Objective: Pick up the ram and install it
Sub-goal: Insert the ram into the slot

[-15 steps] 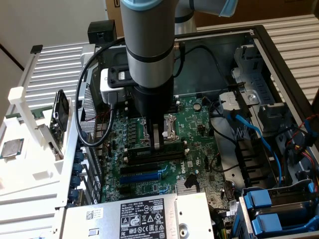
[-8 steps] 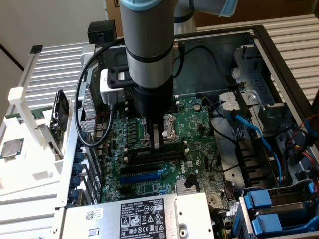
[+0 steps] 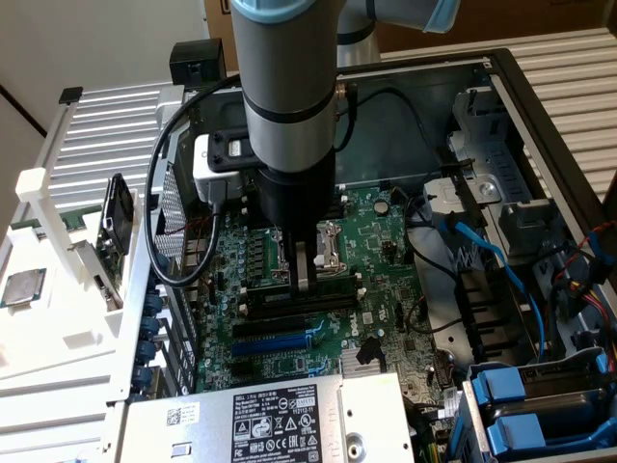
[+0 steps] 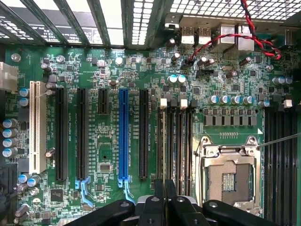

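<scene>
My gripper [image 3: 304, 275] reaches straight down into the open computer case onto the green motherboard [image 3: 381, 241], over the black memory slots [image 3: 289, 307] beside the processor socket [image 3: 333, 246]. In the wrist view its fingertips [image 4: 159, 197] stand almost together. The ram [image 4: 163, 141] shows edge-on as a thin dark strip. It runs from between the fingertips along the memory slot [image 4: 171, 141] bank's outermost slot, on the expansion-slot side. The gripper [image 4: 164, 195] is shut on it. How deep the ram sits in the slot is hidden.
A blue expansion slot [image 4: 123, 136] and black ones lie beside the memory bank. The open processor socket [image 4: 230, 174] is on the other side. Blue cables [image 3: 501, 270], drive bays and the power supply [image 3: 280, 420] crowd the case. A white rack [image 3: 58, 318] at the exterior view's left holds a silver chip [image 3: 24, 287].
</scene>
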Motion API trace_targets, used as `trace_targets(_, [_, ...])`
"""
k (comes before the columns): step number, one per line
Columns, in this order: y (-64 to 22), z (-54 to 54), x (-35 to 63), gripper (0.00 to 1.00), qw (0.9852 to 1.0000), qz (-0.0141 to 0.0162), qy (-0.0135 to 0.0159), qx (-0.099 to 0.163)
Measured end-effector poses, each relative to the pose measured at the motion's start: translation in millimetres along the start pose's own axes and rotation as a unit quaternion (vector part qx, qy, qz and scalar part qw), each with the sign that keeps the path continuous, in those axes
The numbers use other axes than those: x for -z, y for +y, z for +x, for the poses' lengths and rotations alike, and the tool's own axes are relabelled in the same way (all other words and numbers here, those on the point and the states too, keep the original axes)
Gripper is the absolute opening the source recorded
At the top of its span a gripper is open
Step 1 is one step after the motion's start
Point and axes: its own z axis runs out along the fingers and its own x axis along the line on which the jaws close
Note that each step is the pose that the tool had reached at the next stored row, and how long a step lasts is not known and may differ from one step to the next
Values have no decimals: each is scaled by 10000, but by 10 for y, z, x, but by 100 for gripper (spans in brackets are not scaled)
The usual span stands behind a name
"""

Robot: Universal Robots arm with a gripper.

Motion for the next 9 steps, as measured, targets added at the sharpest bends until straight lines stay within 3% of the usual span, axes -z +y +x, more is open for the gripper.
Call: trace_targets(9, [10, -5, -5, 12, 10000, 6, -2, -28])
